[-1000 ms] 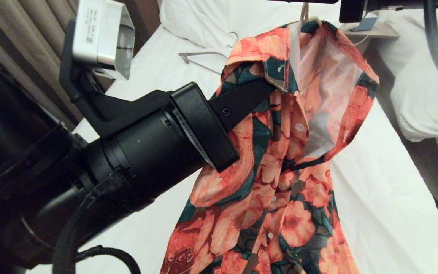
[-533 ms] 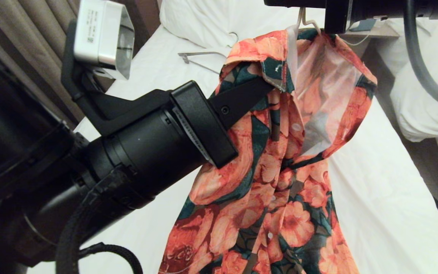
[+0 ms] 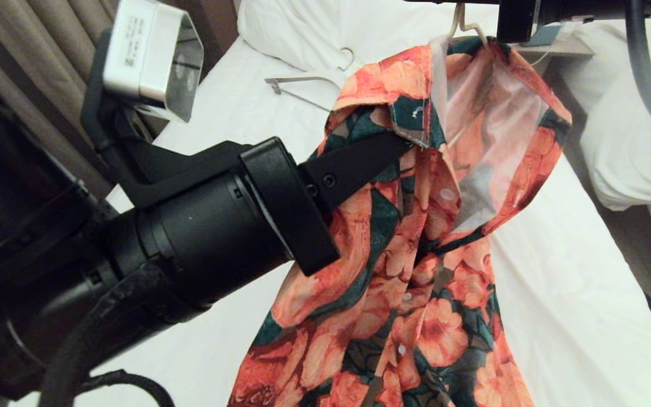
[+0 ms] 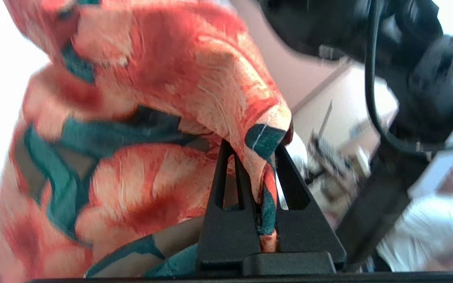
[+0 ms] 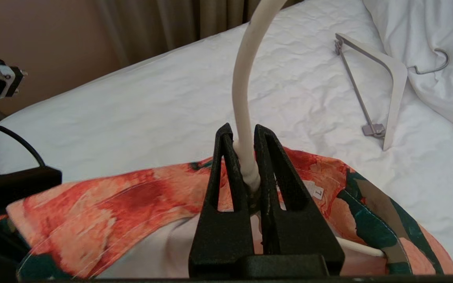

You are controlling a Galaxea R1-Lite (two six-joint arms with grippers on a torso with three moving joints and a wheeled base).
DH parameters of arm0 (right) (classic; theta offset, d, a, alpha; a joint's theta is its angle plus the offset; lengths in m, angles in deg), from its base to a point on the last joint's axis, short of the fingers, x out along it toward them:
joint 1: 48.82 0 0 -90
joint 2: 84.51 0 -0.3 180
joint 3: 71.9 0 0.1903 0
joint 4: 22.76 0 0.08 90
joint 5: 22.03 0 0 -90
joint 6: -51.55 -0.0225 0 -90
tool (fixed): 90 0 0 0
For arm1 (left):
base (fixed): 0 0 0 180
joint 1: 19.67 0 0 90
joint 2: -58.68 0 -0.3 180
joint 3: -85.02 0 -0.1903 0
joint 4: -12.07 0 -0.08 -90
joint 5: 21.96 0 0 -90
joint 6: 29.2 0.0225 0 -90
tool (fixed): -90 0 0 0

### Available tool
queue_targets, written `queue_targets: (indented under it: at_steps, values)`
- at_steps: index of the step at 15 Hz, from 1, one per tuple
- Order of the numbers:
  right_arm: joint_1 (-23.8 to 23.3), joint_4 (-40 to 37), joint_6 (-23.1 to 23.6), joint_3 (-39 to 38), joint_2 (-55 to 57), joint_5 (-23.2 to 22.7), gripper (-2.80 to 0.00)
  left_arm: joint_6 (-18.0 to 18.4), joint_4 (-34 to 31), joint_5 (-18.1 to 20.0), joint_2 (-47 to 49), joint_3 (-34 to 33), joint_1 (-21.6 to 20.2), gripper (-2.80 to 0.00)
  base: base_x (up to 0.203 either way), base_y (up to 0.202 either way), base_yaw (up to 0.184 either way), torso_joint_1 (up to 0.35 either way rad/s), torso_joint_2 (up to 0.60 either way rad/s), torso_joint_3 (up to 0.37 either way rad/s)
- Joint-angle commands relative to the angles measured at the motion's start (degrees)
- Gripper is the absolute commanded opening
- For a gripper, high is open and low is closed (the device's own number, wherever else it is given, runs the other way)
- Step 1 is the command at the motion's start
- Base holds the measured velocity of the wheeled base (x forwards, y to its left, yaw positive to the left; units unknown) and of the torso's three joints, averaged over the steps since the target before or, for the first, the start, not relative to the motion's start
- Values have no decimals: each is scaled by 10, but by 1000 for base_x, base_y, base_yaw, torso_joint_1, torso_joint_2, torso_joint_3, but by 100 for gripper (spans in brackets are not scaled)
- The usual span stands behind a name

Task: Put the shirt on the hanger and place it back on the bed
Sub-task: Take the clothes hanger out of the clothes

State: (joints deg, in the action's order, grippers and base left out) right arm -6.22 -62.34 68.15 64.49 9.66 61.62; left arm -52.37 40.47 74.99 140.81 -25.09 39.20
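The orange-flowered shirt (image 3: 416, 316) hangs above the white bed (image 3: 557, 271), its pale inside open towards me. My left gripper (image 3: 410, 141) reaches in from the left and is shut on a fold of the shirt (image 4: 151, 78) just below the collar; the cloth is pinched between the fingers of that gripper (image 4: 252, 146). My right gripper (image 5: 242, 127) is shut on the neck of the cream hanger (image 5: 242, 78), holding it up at the top edge of the head view. One hanger arm sits inside the shirt by the neck label (image 5: 317, 192). The hook (image 3: 461, 22) rises above the collar.
A thicker grey-white hanger (image 3: 303, 85) lies on the sheet near the big pillow (image 3: 303, 28). A second bed with a puffy duvet (image 3: 630, 152) stands to the right across a narrow gap. Curtains (image 3: 31, 56) hang on the left.
The right arm swung the hanger top a little left, then back right and slightly up. The left gripper, still on the shirt, shifted slightly left, and the cloth swayed with them.
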Motion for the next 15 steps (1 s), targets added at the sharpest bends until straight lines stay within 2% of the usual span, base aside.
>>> queue_targets:
  at_steps: [1,6,9,10,15]
  values:
    - [0,0,1,1,-5,0,-280,-2,-51,1,-19,20,-8,-280,0,0,0,0,0,0]
    - [-1,1,1,1,-6,8,-280,-1,-86,1,-27,29,-12,-280,0,0,0,0,0,0]
    - [-2,2,1,1,-6,9,-280,0,-84,4,-25,25,-27,-280,0,0,0,0,0,0]
    - [-2,2,1,1,-6,9,-280,0,-84,4,-24,25,-29,0,0,0,0,0,0,0]
    - [-6,4,1,1,-6,9,-280,0,-83,6,-37,24,-30,0,0,0,0,0,0,0]
